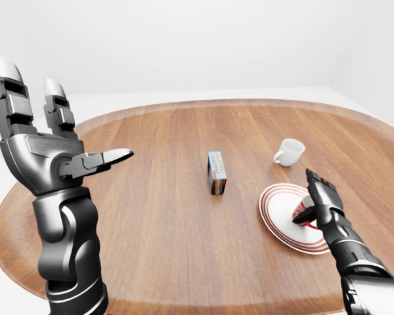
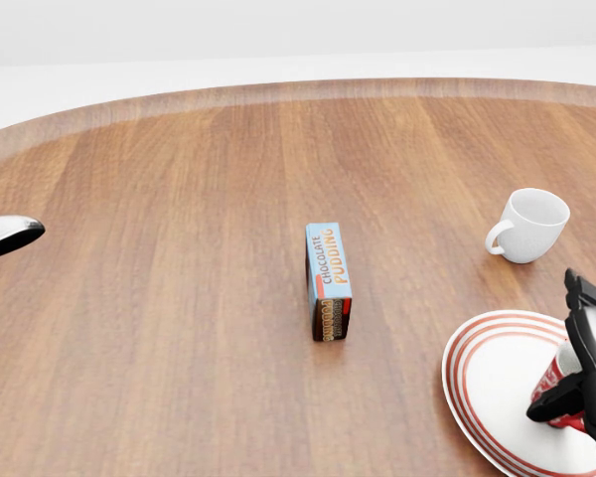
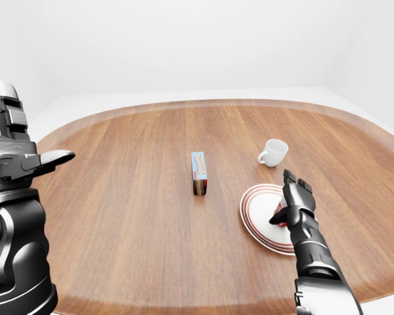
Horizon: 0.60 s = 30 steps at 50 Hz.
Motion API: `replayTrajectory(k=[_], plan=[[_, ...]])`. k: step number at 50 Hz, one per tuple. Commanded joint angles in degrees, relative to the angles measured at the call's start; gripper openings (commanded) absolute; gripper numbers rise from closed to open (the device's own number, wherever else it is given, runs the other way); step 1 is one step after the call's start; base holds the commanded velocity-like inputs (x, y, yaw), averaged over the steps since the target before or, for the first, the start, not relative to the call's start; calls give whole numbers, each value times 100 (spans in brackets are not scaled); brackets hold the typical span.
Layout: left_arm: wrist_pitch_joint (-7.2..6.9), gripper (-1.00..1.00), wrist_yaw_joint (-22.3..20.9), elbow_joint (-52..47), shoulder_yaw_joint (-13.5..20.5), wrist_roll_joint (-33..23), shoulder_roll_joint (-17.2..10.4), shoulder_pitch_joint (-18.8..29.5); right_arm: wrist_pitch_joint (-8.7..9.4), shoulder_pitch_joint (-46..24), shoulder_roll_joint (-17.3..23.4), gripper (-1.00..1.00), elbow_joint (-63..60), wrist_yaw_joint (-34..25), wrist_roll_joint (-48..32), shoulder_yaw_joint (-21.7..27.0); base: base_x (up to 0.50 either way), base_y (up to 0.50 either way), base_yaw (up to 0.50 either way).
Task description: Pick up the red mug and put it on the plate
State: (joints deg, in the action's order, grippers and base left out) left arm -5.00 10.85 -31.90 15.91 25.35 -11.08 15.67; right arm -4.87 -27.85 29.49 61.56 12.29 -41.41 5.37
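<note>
The red mug (image 2: 558, 376) stands on the white plate with red rings (image 2: 487, 383) at the lower right of the head view, mostly hidden by my right hand. My right hand (image 2: 566, 348) is beside the mug, its fingers (image 2: 588, 303) stretched out straight and its thumb lying across the mug's side; it looks open. My left hand (image 1: 72, 118) is raised at the left of the left-eye view, open and empty, far from the mug.
A chocolate pudding box (image 2: 330, 278) stands in the middle of the round wooden table (image 2: 179, 328). A white mug (image 2: 531, 224) stands just above the plate in the head view. The table's edge curves close under both arms.
</note>
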Motion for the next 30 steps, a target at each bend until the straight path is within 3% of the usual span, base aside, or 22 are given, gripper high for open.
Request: replayTrajectory(k=[1,3,7,10,18,20,21,24,30], plan=[[0,96,-28,16,-40,-56,41,-59,323,259,70,100,-715,-248,-352,-14,0,0,0],[0,96,-41,-31,-50,-58,50,-70,409,352,51,100,-1051,-415,-293,184,0,0,0],[0,96,-40,0,-54,-66,57,-30,827,585,93,100,-2008,-842,-531,357,0,0,0],[0,96,-59,-15,-55,-68,66,-69,968,652,54,100,-2494,-1101,-760,452,0,0,0],[0,96,-61,1,-31,-58,51,-48,987,595,-110,100,-3314,-1533,-1076,635,0,0,0],[0,96,-58,20,-24,-61,44,-43,965,506,-304,100,-3617,-1670,-438,850,0,0,0],[0,96,-56,21,-25,-58,45,-44,987,420,-520,100,-3874,-1874,327,1080,0,0,0],[0,96,-33,4,-19,-43,40,-30,987,357,-732,100,-4534,-2360,1739,1166,0,0,0],[0,96,20,-26,-19,-1,26,28,987,295,-968,100,-5747,-2823,3399,1069,0,0,0]])
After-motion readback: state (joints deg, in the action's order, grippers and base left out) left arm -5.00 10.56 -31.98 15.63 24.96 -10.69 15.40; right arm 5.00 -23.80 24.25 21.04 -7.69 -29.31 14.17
